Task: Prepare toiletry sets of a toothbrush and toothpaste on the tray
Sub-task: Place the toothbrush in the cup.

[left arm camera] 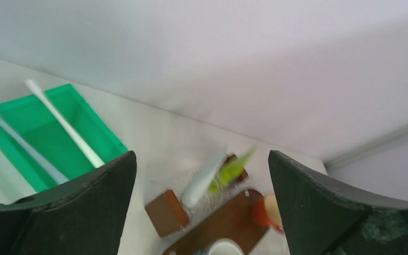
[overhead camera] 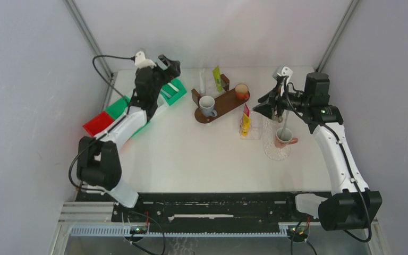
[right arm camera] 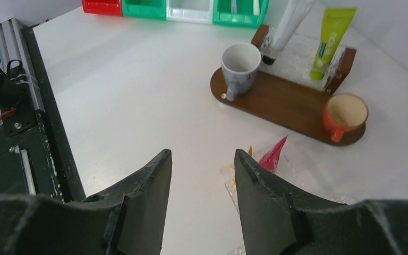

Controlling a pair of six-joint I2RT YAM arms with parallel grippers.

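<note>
Grey walls enclose a white table (overhead camera: 191, 154); left pincer (left arm camera: 202, 159) and right pincer (right arm camera: 202, 156) stand spread, green-yellow tube (right arm camera: 329, 40) print illegible.

A mug (overhead camera: 207, 105) and a cup (overhead camera: 241, 91) stood on the tray (overhead camera: 226, 103) at the back of the counter (overhead camera: 191, 154); bins (overhead camera: 118, 109) lay left of it, another mug (overhead camera: 283, 137) right and nearer.

Three cups (overhead camera: 207, 105), four bins (right arm camera: 188, 6) and one wooden tray (right arm camera: 292, 103).

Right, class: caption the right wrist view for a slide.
Open right gripper facing a wooden tray carrying a grey mug and orange cup.
</note>
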